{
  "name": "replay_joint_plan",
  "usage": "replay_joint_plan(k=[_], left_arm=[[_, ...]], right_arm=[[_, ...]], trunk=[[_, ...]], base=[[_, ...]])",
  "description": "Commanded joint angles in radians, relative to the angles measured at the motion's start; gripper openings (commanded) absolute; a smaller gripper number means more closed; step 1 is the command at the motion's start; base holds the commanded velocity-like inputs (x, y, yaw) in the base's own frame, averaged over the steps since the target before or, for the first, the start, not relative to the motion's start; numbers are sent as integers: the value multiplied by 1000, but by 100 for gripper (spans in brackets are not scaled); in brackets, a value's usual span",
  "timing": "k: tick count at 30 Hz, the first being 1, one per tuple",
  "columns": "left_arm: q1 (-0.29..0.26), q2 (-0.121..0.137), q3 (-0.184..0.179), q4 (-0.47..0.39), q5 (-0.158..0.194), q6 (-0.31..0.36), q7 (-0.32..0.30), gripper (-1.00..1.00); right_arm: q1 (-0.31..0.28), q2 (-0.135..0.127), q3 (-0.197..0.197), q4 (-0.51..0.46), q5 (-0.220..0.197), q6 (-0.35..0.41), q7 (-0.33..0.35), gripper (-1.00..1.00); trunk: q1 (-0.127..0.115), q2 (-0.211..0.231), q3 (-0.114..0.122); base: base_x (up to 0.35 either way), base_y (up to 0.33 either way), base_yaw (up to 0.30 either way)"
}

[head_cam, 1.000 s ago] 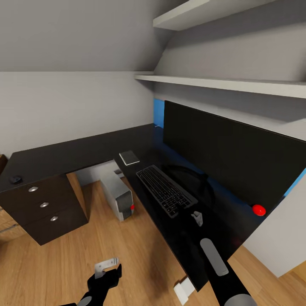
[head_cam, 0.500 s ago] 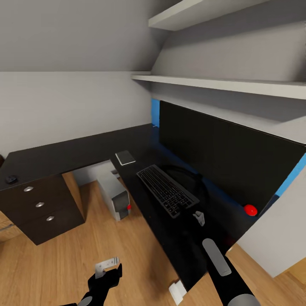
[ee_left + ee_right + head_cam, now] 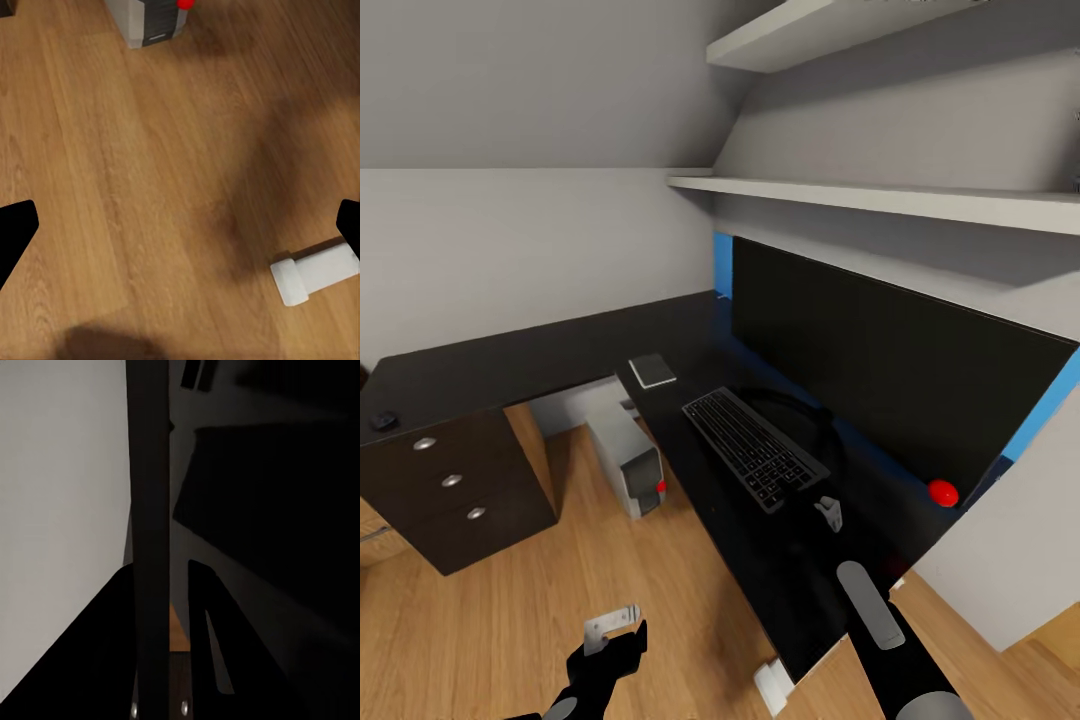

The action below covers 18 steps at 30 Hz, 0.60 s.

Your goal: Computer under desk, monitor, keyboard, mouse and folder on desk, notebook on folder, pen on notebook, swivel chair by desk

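Note:
The desk is an L with a glossy black top. On its right wing stands the monitor, a wide black screen, with the black keyboard held up in front of it. A thin grey notebook lies at the inner corner. The tiny dark mouse rests at the far left end, above the drawers. Under the desk stands the grey computer. My right gripper holds the keyboard by its near end over the desk. My left gripper hangs open over the wood floor.
A red ball sits on the desk by the monitor's right end. Dark drawers with silver knobs fill the desk's left end. White wall shelves run above the monitor. A white desk foot rests on the floor near my left gripper.
The whole picture has slid slightly left, so the camera has moved. Nothing on the desk has shifted, and both arms hold the same pose.

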State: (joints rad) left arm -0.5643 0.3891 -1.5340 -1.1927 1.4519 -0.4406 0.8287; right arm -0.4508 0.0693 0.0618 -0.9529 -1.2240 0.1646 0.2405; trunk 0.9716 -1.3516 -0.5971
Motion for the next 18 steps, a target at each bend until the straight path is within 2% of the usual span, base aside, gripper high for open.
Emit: replay_joint_plan(k=[1, 6, 18], left_arm=[[-2, 1, -3, -2, 4, -4, 3, 100], [-2, 1, -3, -1, 4, -4, 3, 100], [-2, 1, -3, -1, 5, -4, 3, 100]], right_arm=[[0, 0, 0, 3, -2, 4, -16, -100], [0, -1, 0, 3, -2, 5, -16, -100], [0, -2, 1, 3, -2, 6, -15, -100]], trunk=[[0, -1, -1], [0, -1, -1], [0, -1, -1]], base=[[-159, -128, 0], [-121, -109, 0], [-10, -9, 0]])
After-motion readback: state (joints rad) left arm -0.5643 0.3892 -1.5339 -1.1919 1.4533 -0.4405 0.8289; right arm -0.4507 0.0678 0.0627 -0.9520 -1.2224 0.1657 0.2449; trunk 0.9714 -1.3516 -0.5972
